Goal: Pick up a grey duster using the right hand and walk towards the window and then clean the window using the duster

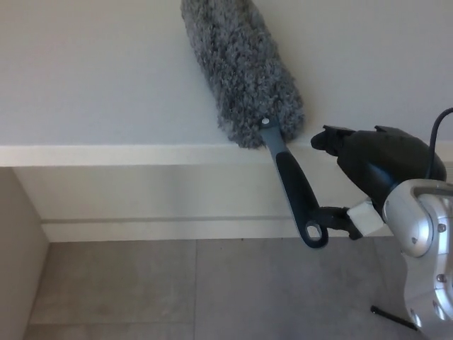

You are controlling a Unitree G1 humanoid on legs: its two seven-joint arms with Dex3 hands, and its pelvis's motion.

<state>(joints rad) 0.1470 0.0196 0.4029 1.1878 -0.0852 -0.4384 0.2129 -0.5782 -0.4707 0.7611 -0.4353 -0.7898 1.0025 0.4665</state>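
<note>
A single view from the robot's head looks steeply down and forward, close to a pale grey flat surface that fills the upper half of the picture. Below it run a cream-white ledge [106, 154] and a strip of grey tiled floor [141, 290]. The robot's own silver-and-black right forearm [425, 234] enters at the lower right edge. The fluffy grey duster [244, 71] is cut off at the top edge, possibly just short of its tip.
</note>
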